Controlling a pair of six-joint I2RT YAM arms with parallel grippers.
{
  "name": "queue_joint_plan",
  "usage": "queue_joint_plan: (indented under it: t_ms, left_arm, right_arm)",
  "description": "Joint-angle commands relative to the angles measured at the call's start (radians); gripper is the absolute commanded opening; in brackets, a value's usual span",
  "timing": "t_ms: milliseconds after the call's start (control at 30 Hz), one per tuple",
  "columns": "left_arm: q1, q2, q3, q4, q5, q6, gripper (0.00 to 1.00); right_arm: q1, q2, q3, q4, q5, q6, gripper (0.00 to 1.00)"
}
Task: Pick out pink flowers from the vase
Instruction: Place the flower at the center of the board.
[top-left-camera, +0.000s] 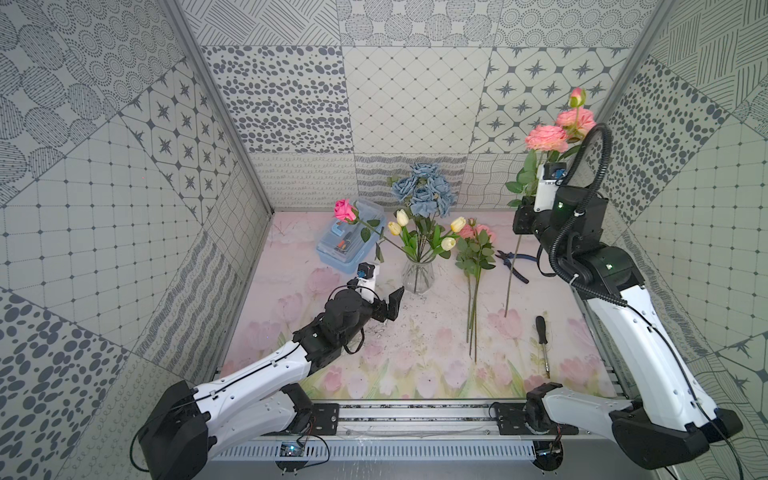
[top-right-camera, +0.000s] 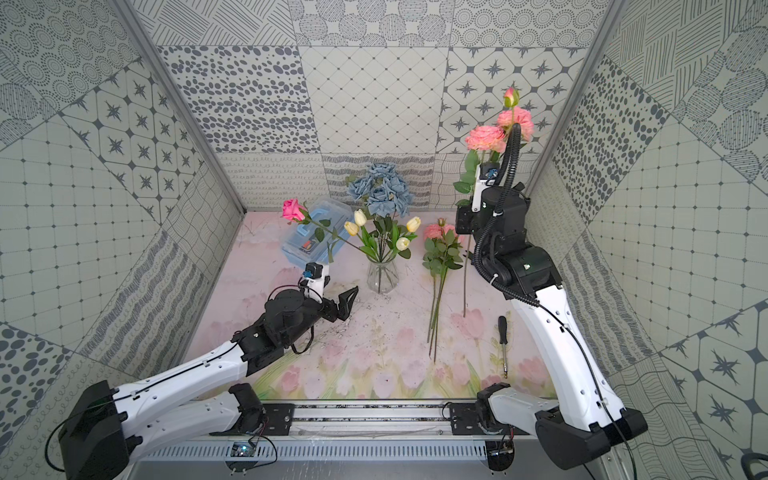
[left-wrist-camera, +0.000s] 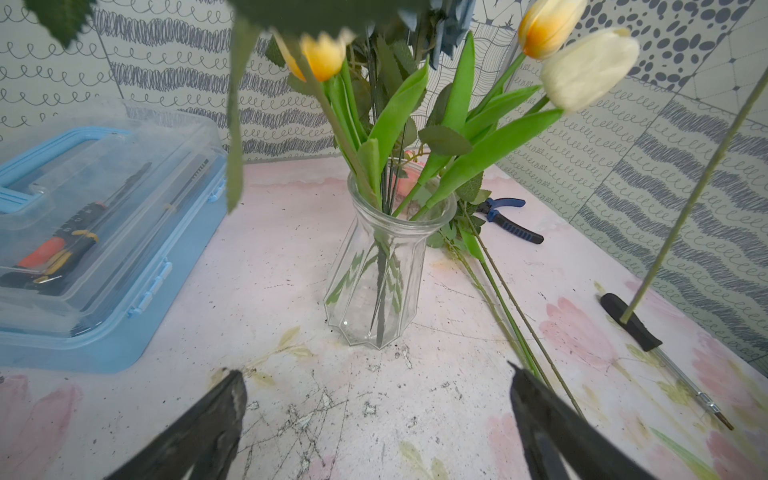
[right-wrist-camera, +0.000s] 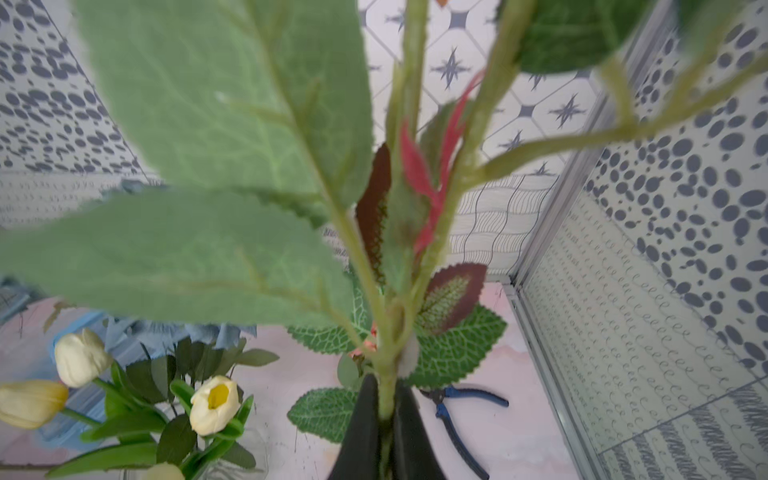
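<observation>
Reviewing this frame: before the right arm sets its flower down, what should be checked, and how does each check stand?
1. Grip: right gripper shut on the held pink roses: ok.
2. Held stem out of the vase: ok.
3. Stem's lower end off the table: cannot tell.
4. Bare spot between the laid pink flowers and the screwdriver: ok.
5. Other arm: left gripper open, short of the vase, touching nothing: ok.
6. Vase free of pink: not ok; a bright pink rose still stands in it.
</observation>
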Motion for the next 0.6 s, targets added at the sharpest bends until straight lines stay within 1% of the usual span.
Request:
queue_joint_plan:
  t_ms: [0, 167, 300, 433, 567]
  left_arm:
    - [0.000, 0.005, -0.006, 0.043, -0.023, 0.022, 0.99]
    - [0.002, 0.017, -0.006, 0.047, -0.021, 0.021, 0.99]
    - [0.002, 0.020, -0.005, 0.048, -0.018, 0.020, 0.99]
    - [0.002, 0.025, -0.007, 0.046, -0.018, 0.018, 0.99]
    - [0.001, 0.026, -0.007, 0.046, -0.019, 0.014, 0.99]
  right_arm:
    - [-0.008, -0.006, -0.054, -0.058, -0.059, 0.068, 0.04]
    - [-0.051, 0.004, -0.207, 0.012, -0.169, 0.133, 0.03]
    - [-0.073, 0.062, -0.290, 0.069, -0.234, 0.154, 0.02]
    - [-0.092, 0.144, -0.313, 0.119, -0.282, 0.162, 0.01]
    - [-0.104, 0.259, -0.289, 0.139, -0.328, 0.170, 0.00]
